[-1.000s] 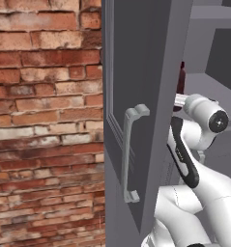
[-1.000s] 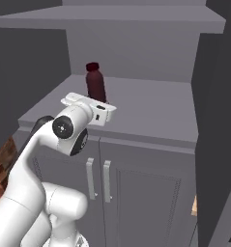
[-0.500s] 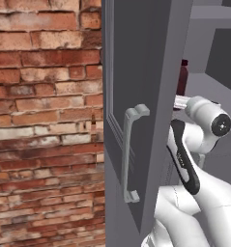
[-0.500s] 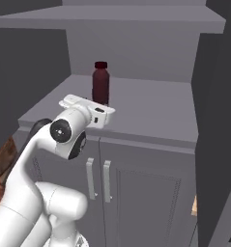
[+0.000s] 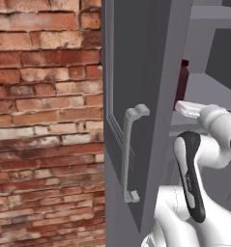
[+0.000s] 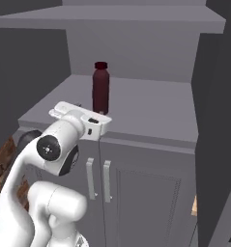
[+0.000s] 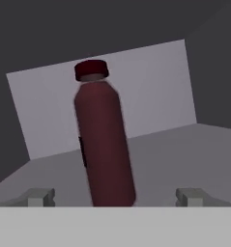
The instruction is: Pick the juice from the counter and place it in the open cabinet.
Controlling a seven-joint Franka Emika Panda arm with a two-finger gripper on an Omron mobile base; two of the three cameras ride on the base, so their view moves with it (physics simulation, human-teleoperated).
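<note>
The juice is a dark maroon bottle with a dark cap. It stands upright on a grey inner shelf of the open cabinet, near the shelf's front left. The left base view shows a sliver of the juice past the cabinet's open door. My gripper is at the shelf's front edge, just before and below the bottle. In the hand view the juice rises between my gripper's wide-apart fingertips, clear of both. The gripper is open. The counter is out of view.
A brick wall stands left of the door, whose light bar handle faces outward. A higher shelf spans above the bottle. Below are two closed doors with small handles. A dark side wall stands on the right.
My hand has drawn back and a little down from the bottle, and more of the bottle shows above it. The bottle stays on the shelf.
</note>
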